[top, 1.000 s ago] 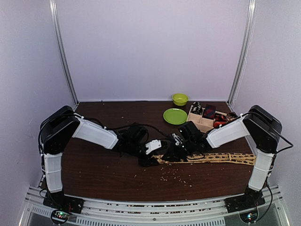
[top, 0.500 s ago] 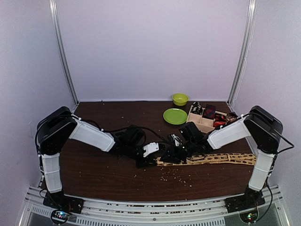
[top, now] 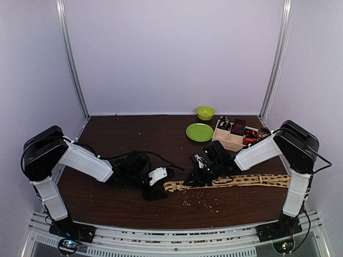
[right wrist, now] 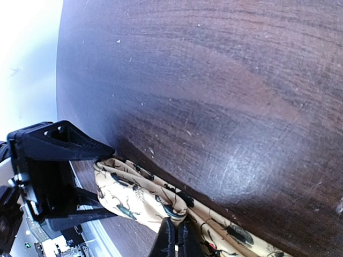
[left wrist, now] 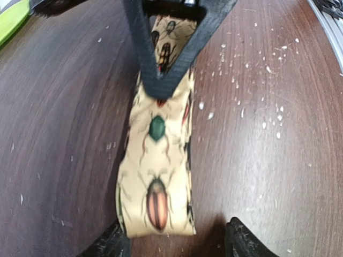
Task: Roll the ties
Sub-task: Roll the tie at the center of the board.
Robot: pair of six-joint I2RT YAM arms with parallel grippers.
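Observation:
A long tan tie (top: 241, 180) printed with beetles lies flat across the dark table, running left from the right arm's base. My right gripper (top: 194, 179) is shut on a raised fold of it (right wrist: 139, 195), the fingers (right wrist: 176, 235) pinched together. In the left wrist view the tie's flat end (left wrist: 156, 160) lies between the spread fingers of my open left gripper (left wrist: 174, 241), with a gap on the right side. The right gripper (left wrist: 161, 91) shows there pinching the tie further along. Small dark tie bundles (top: 238, 127) and a red one (top: 250, 141) sit in the wooden tray (top: 231, 142).
A green plate (top: 199, 132) and a green bowl (top: 205, 112) stand at the back, left of the tray. Pale crumbs (top: 201, 201) lie scattered on the table in front of the tie. Metal posts rise at both back corners.
My left arm has drawn back to the left and its gripper has opened. The tie's left end now lies flat and reaches further left. The right gripper stays pinched on the tie.

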